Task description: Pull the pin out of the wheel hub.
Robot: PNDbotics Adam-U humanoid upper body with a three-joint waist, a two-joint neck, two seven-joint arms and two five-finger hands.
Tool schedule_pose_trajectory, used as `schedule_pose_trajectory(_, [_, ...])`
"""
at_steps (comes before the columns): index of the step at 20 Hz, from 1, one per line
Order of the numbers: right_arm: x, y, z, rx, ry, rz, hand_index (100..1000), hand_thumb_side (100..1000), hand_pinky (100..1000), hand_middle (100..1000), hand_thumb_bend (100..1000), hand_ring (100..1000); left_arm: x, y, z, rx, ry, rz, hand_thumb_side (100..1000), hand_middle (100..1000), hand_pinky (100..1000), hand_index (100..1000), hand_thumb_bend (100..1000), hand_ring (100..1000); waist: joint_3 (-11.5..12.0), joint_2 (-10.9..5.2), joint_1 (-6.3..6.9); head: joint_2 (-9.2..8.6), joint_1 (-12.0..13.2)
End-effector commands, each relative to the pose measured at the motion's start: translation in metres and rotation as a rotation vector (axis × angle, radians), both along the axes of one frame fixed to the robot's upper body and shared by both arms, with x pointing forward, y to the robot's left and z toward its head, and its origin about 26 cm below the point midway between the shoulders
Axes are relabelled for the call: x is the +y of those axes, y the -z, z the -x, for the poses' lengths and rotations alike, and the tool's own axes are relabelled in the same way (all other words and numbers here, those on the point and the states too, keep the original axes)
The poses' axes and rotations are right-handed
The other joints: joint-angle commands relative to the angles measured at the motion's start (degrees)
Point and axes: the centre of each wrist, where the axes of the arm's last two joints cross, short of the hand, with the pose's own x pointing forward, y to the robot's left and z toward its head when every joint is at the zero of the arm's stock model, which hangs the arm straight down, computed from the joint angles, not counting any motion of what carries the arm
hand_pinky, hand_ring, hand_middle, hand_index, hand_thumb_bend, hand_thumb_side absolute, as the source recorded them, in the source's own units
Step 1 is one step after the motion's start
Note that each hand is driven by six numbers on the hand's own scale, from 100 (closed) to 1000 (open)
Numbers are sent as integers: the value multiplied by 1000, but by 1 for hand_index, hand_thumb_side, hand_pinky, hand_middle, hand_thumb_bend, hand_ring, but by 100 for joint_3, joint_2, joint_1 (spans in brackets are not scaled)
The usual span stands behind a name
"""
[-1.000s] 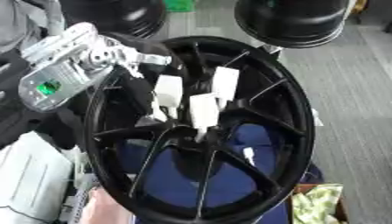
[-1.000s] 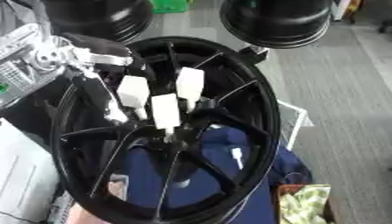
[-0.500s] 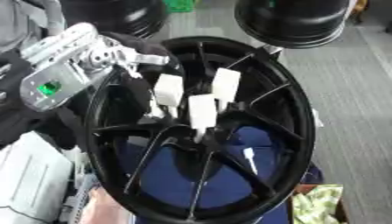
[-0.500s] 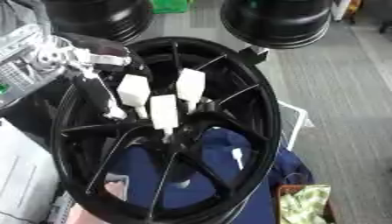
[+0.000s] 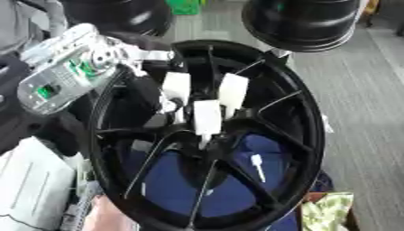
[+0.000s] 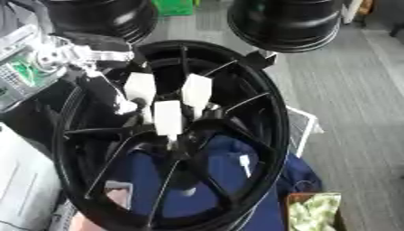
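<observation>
While my left hand [image 5: 158,106] reaches in from the left between the spokes of the black wheel hub [image 5: 304,135], its fingers curl round the leftmost white pin [image 5: 176,88]. Two more white pins [image 5: 208,116] stand just beside it at the hub's centre.

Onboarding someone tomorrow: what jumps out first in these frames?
A big black wheel fills the middle of the view, with three white pins standing up around its hub. The left robot hand reaches in from the upper left, black fingers at the leftmost pin; whether it grips it can't be seen. Blue cloth shows through the lower spokes, and two black tyres sit along the top edge.
</observation>
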Motion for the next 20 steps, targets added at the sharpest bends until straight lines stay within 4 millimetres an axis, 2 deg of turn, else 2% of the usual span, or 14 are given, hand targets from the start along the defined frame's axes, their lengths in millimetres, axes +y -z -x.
schedule_pose_trajectory(1, [-4,-7,3,-31,25,-4,831,523,892,773,100,736,7,-15,5,-27,-24,33,138,465,594,528,100,558,3,-65,7,-44,10])
schedule_pose_trajectory(3, [-3,-8,3,-35,24,-8,831,523,892,774,100,736,9,-15,7,-37,-26,29,100,438,569,496,103,526,1,-67,8,-32,3])
schedule_pose_trajectory(5, [-3,-8,3,-37,23,-9,831,523,892,773,100,736,13,-17,9,-54,-25,24,100,423,547,482,116,509,0,-69,8,-26,-7])
schedule_pose_trajectory(8, [-3,-10,4,-39,20,-3,831,524,892,773,100,736,27,-35,19,-125,-4,35,100,421,559,481,108,509,8,-66,9,-13,-42])
schedule_pose_trajectory(14, [-7,-14,7,-52,33,13,833,524,892,774,100,739,70,-98,50,-383,-42,169,100,415,549,489,100,507,79,-75,20,22,-163])
schedule_pose_trajectory(17, [-8,-14,8,-55,39,17,833,524,893,775,100,739,90,-111,63,-453,-75,213,100,421,554,496,100,511,106,-80,28,23,-212])
schedule_pose_trajectory(20, [-9,-14,8,-57,44,20,833,524,893,775,100,738,113,-111,73,-493,-138,220,100,463,561,531,100,523,125,-65,41,6,-252])
